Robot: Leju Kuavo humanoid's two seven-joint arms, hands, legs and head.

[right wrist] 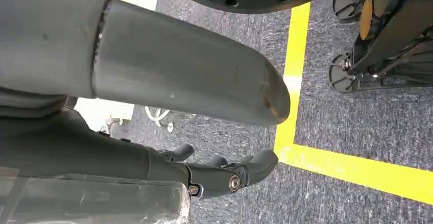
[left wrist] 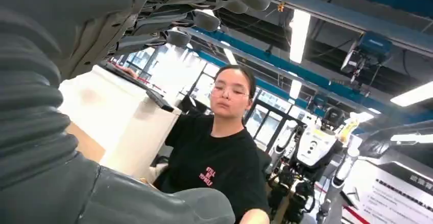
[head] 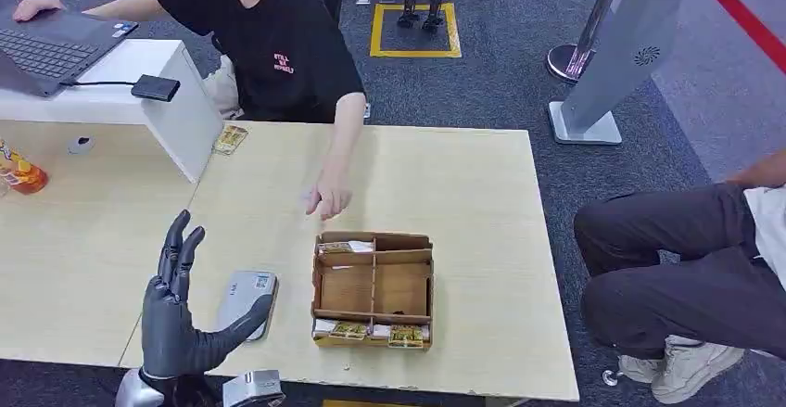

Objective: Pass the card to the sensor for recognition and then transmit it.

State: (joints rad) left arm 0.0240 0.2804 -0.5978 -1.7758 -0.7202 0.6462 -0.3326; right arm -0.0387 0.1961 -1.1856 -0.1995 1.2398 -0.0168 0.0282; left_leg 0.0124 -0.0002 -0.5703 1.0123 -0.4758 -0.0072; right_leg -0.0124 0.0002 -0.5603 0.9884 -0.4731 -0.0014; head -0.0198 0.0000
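Head view: we're seeing the left hand [head: 181,310] hovering upright and open, fingers close together and thumb stretched out, holding nothing, just beside the grey sensor [head: 247,302]. Beside the sensor is sitting the cardboard box [head: 373,288], cards [head: 350,330] lying along its near edge. A person's hand [head: 327,196] is resting beyond the box. The right hand [right wrist: 204,132] is hanging over carpet, fingers loosely apart, gripping nothing.

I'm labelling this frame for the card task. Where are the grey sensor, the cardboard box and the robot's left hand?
grey sensor [head: 244,299]: head view, on its flat top face.
cardboard box [head: 374,288]: head view, on the bare floor of its middle compartment.
left hand [head: 176,319]: head view, on the back of the hand.
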